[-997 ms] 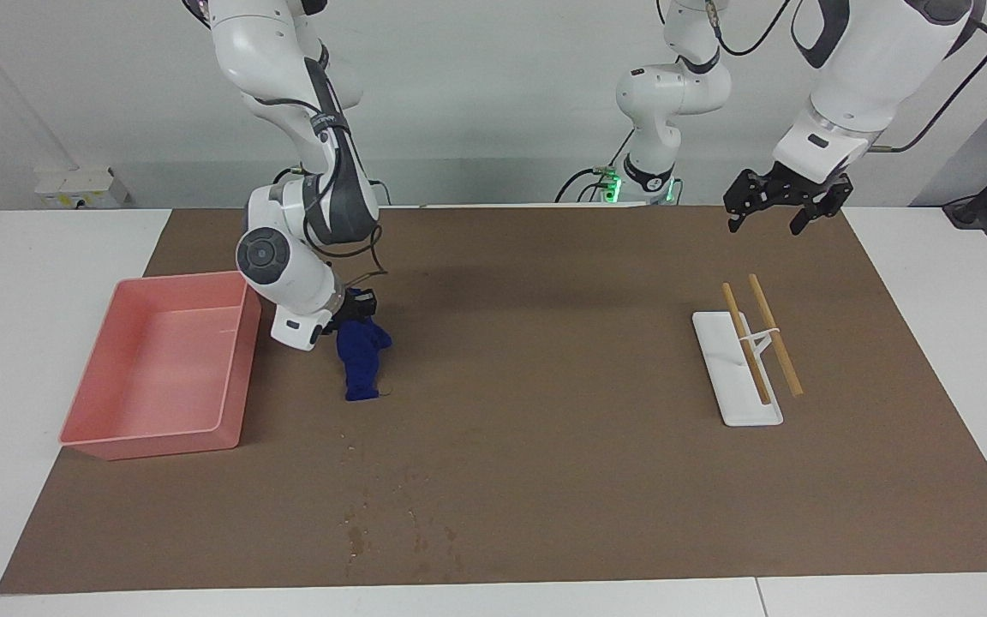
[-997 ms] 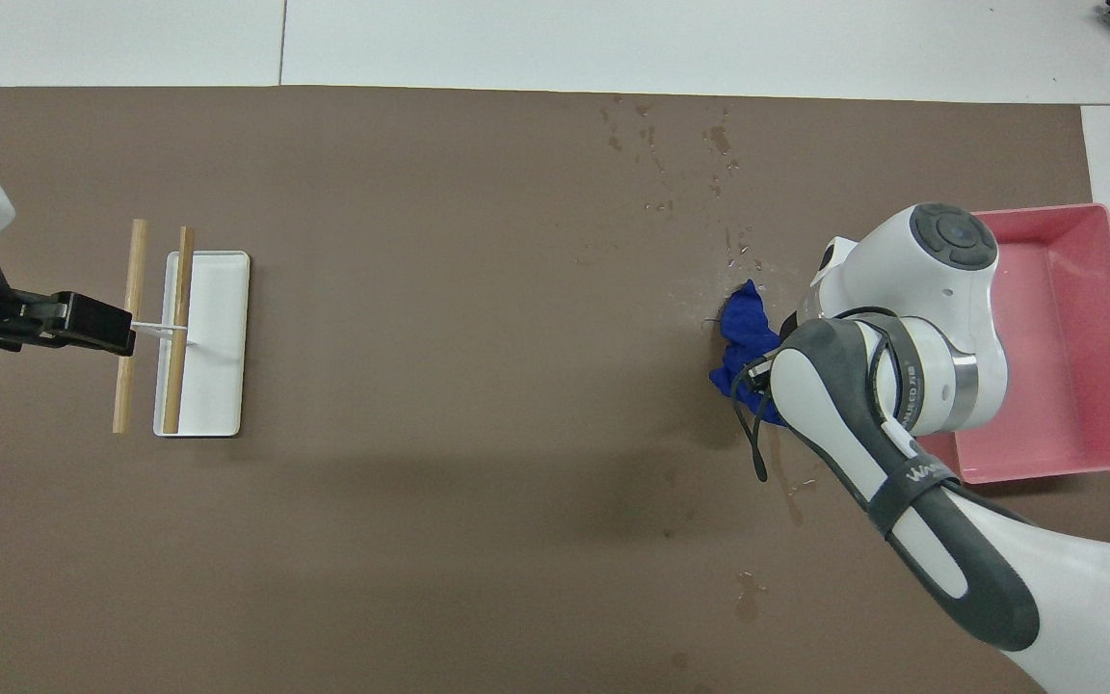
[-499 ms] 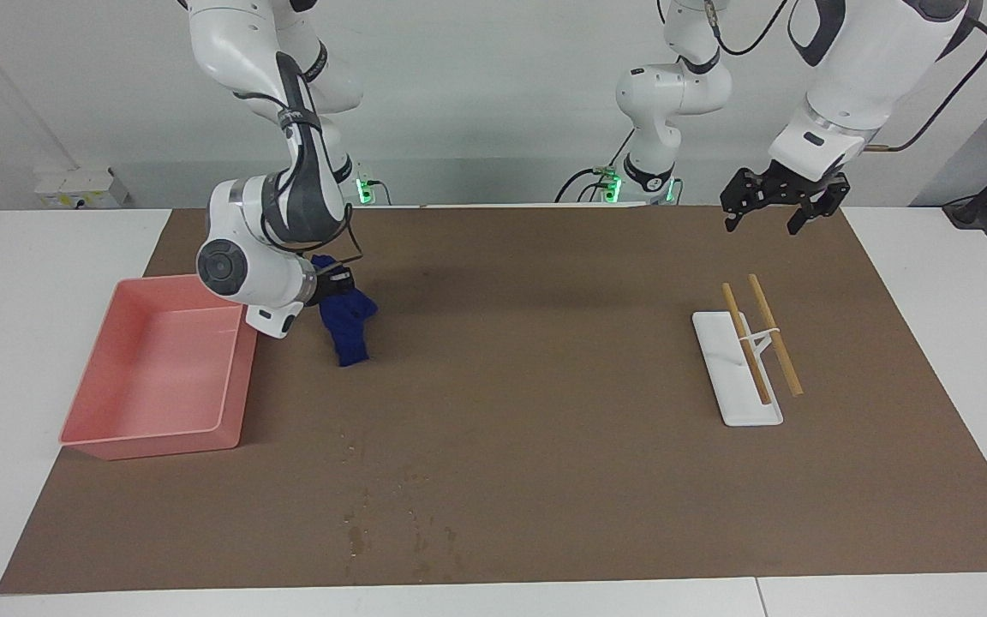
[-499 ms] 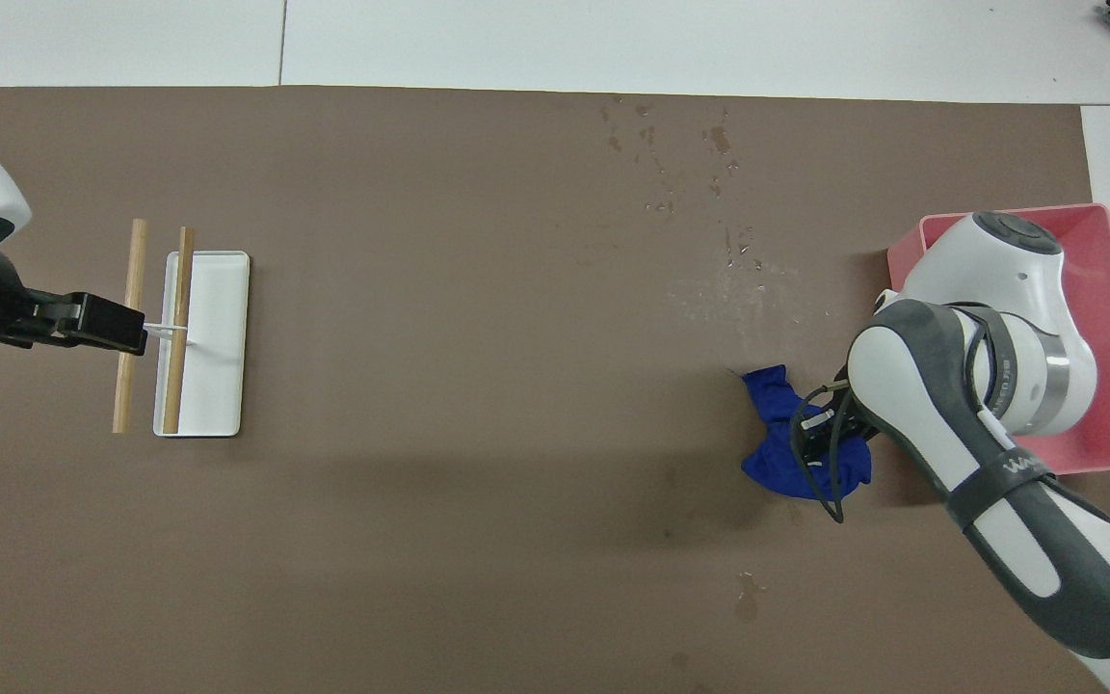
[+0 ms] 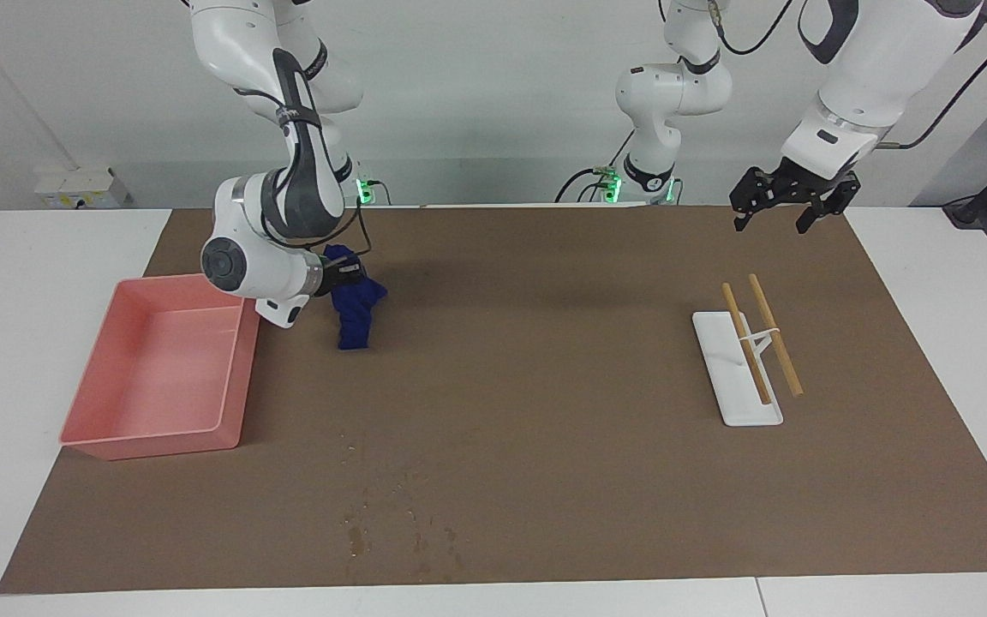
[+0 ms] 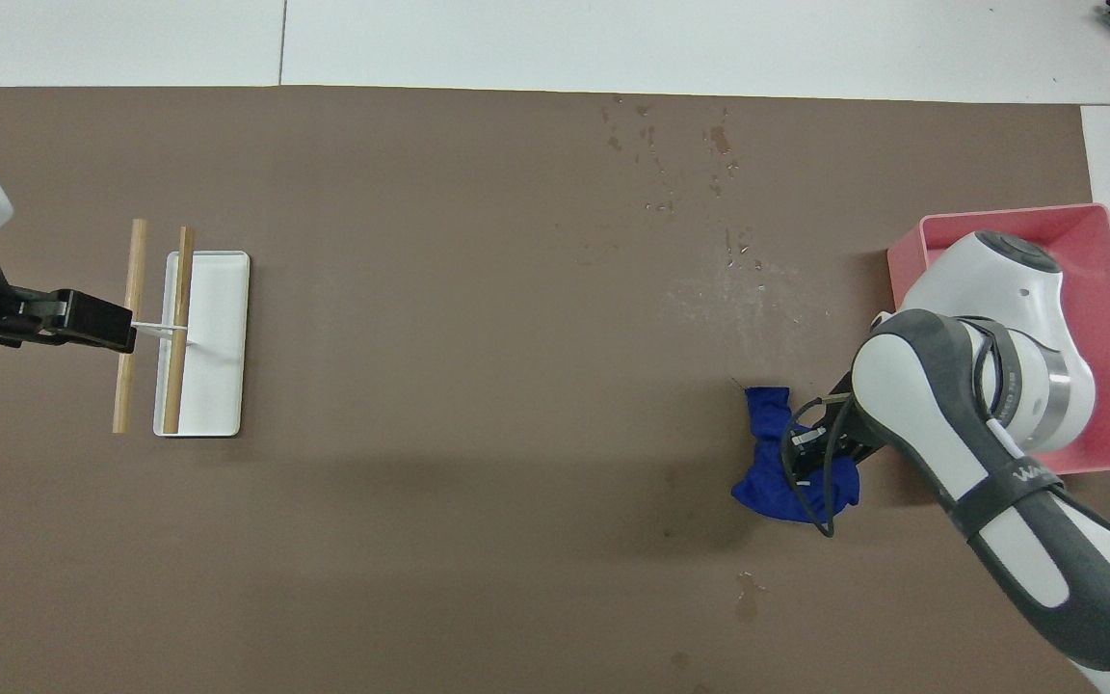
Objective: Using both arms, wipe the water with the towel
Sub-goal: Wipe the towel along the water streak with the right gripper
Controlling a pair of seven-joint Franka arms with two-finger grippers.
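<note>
The blue towel (image 5: pixel 355 308) (image 6: pixel 775 465) hangs crumpled from my right gripper (image 5: pixel 348 278) (image 6: pixel 813 453), which is shut on its upper folds beside the pink bin; the towel's lower end reaches down to the brown mat. The water (image 5: pixel 399 521) (image 6: pixel 680 154) is a scatter of dark specks and streaks on the mat, farther from the robots than the towel and apart from it. A fainter wet patch (image 6: pixel 743 289) lies between them. My left gripper (image 5: pixel 769 221) (image 6: pixel 117 328) hangs open in the air at the left arm's end, holding nothing, and waits there.
A pink bin (image 5: pixel 232 377) (image 6: pixel 998 214) stands at the right arm's end, close beside the right arm's wrist. A white plate (image 5: pixel 738 381) (image 6: pixel 218 337) with two wooden sticks across it lies toward the left arm's end. A few more dark specks (image 6: pixel 746 593) lie near the robots.
My right gripper has drawn the towel toward the robots, away from the water specks, and lifted it a little. The left gripper has shifted only slightly.
</note>
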